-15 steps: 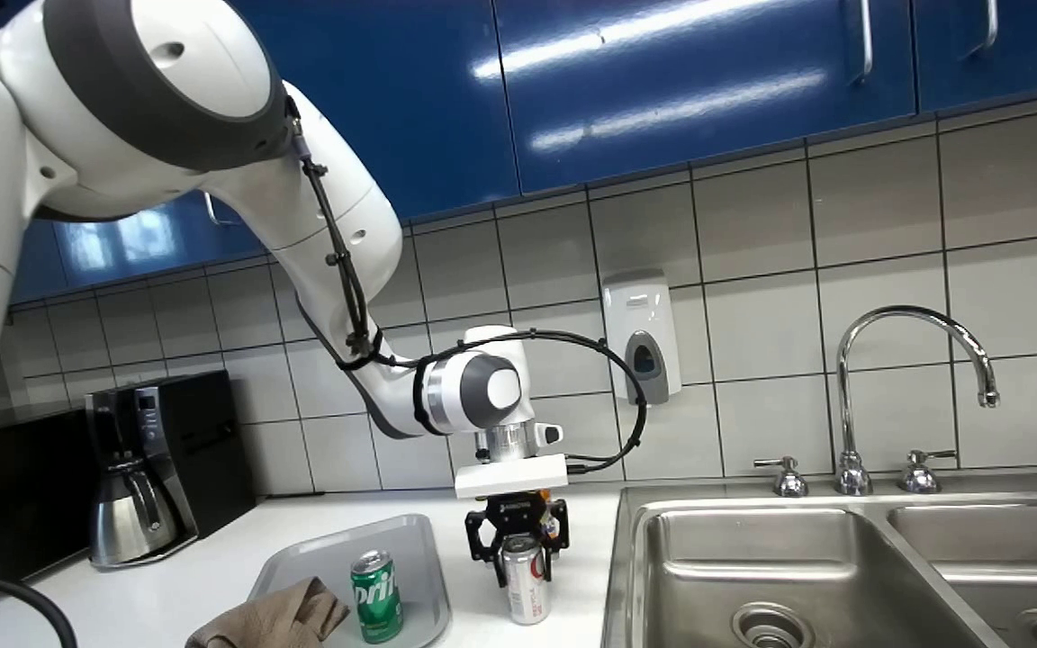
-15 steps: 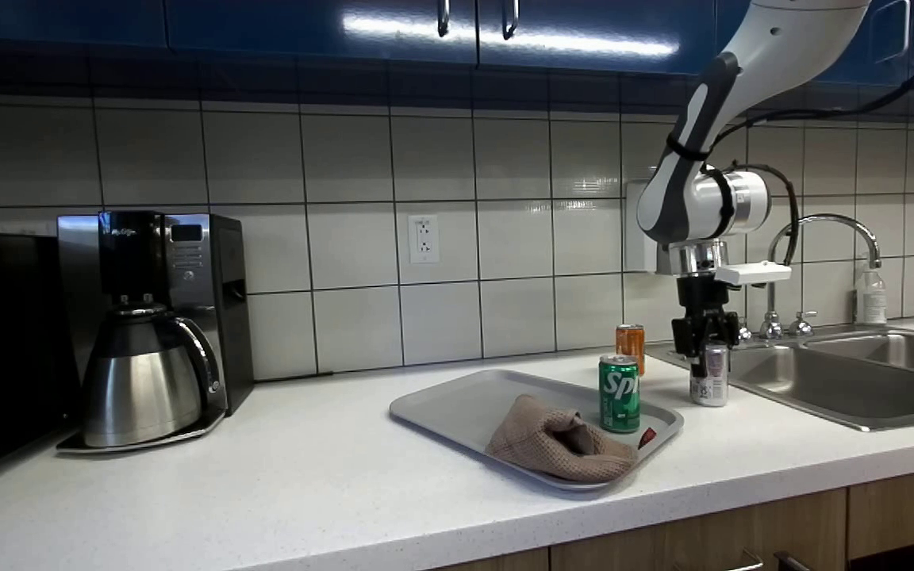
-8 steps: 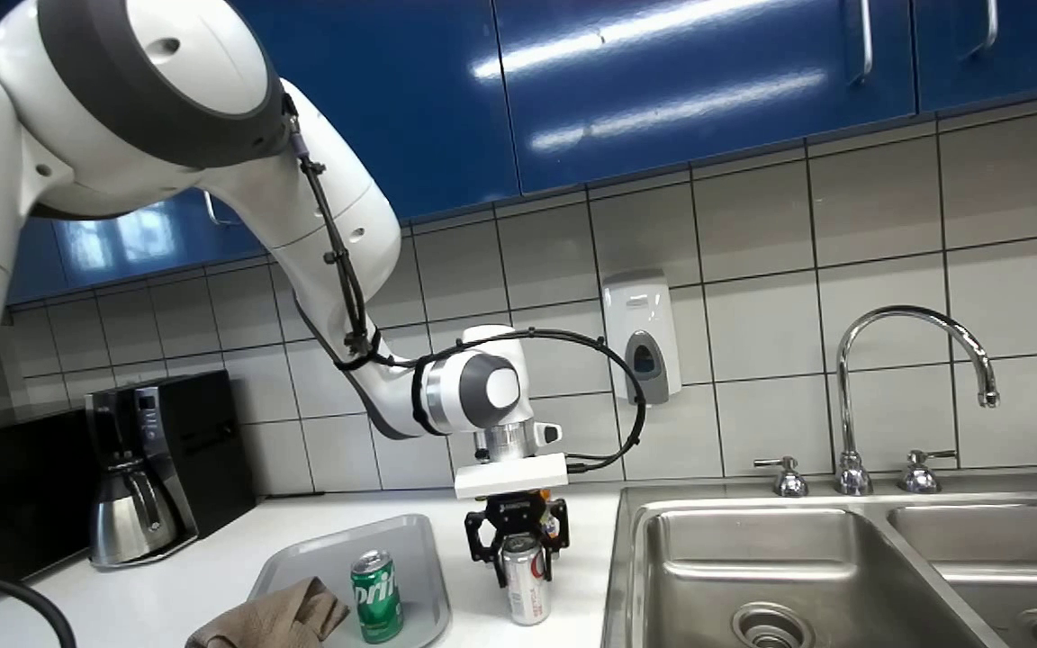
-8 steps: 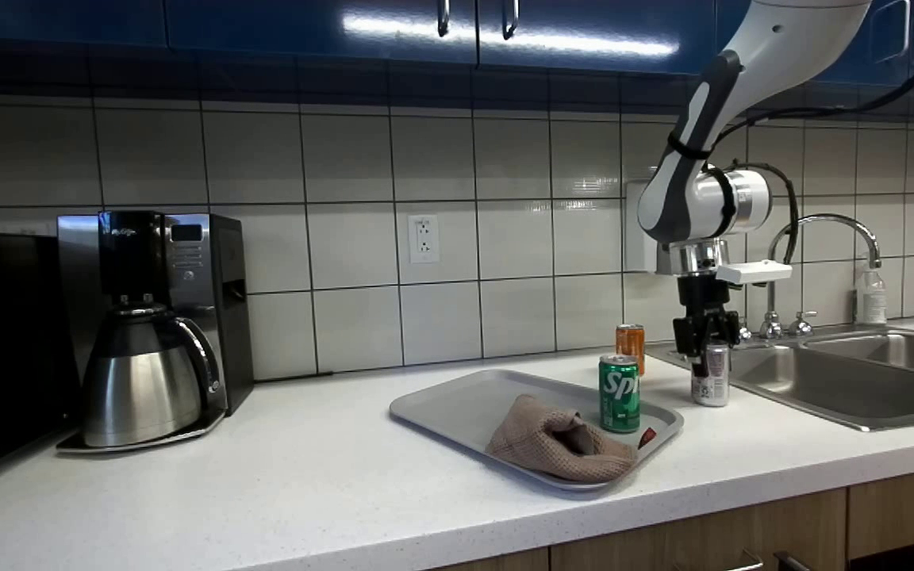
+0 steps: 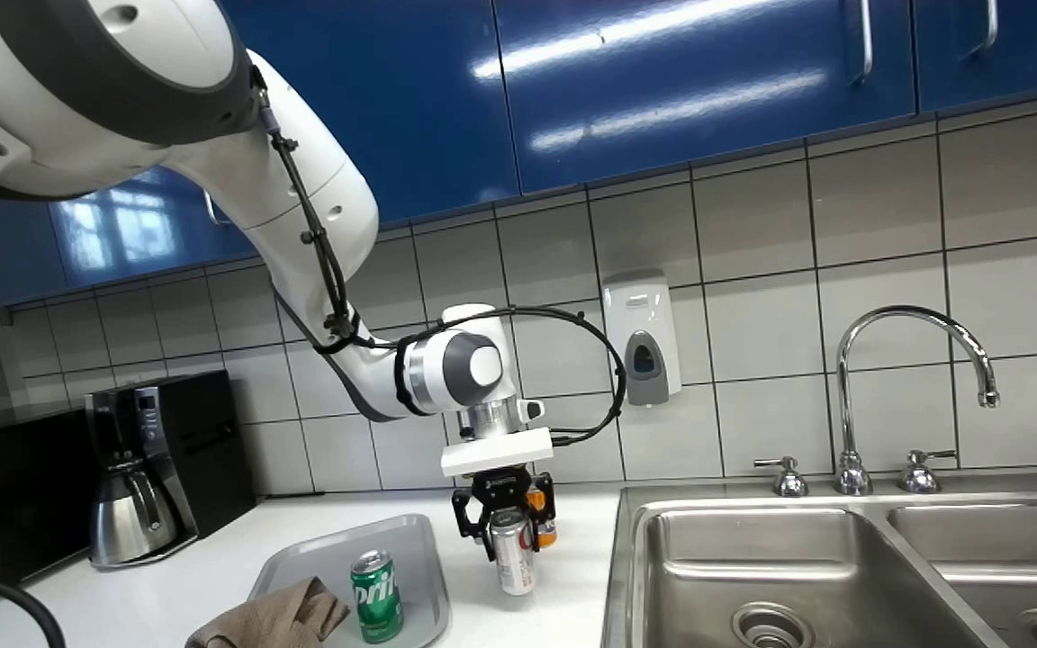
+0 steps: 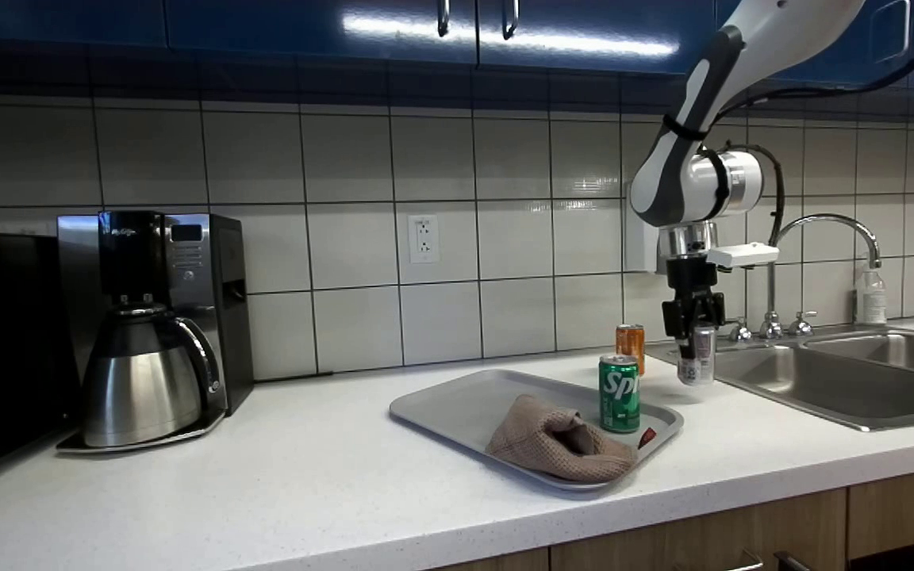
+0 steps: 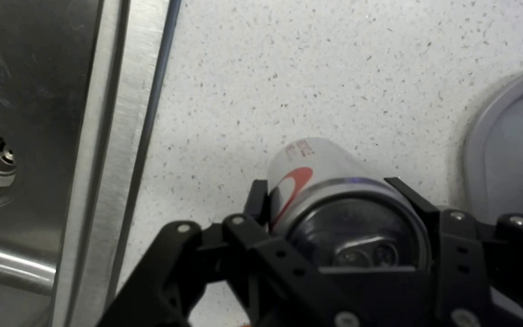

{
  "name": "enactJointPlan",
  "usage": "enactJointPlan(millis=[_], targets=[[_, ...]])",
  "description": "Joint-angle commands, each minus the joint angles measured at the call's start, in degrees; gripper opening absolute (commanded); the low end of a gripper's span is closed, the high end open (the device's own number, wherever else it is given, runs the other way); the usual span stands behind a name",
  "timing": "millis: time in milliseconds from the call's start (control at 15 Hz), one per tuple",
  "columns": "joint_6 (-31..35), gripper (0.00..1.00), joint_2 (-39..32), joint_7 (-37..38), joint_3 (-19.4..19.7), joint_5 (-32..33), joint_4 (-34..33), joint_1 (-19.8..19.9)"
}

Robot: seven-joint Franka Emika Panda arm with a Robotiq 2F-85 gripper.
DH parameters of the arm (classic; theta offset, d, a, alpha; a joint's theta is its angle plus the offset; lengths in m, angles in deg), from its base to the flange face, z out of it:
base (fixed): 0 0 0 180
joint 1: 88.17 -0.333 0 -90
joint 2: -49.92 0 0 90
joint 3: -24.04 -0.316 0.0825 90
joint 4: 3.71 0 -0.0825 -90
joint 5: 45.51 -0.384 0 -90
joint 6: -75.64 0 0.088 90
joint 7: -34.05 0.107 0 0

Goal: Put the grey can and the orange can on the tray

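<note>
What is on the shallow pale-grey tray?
On the tray: a green Sprite can, a crumpled brown cloth and a red patch; anything beneath the cloth is covered.

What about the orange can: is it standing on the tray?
No: in an exterior view, the orange can stands on the counter beyond the tray, partly hidden by the green can.

White counter (image 6: 306,468), tray (image 6: 457,408), orange can (image 6: 630,341), coffeemaker (image 6: 155,333)
</note>
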Motion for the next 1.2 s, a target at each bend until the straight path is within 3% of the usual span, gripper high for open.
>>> enactJointPlan(millis=[0, 667, 1133], targets=[[1.20, 0.41, 3.11, 1.58, -1.32, 1.19, 1.58, -0.66], [0.71, 0.41, 4.71, 0.91, -4.81, -0.71, -0.64, -3.32], [-1.87, 0.41, 0.70, 1.08, -7.41, -0.44, -6.07, -6.27]])
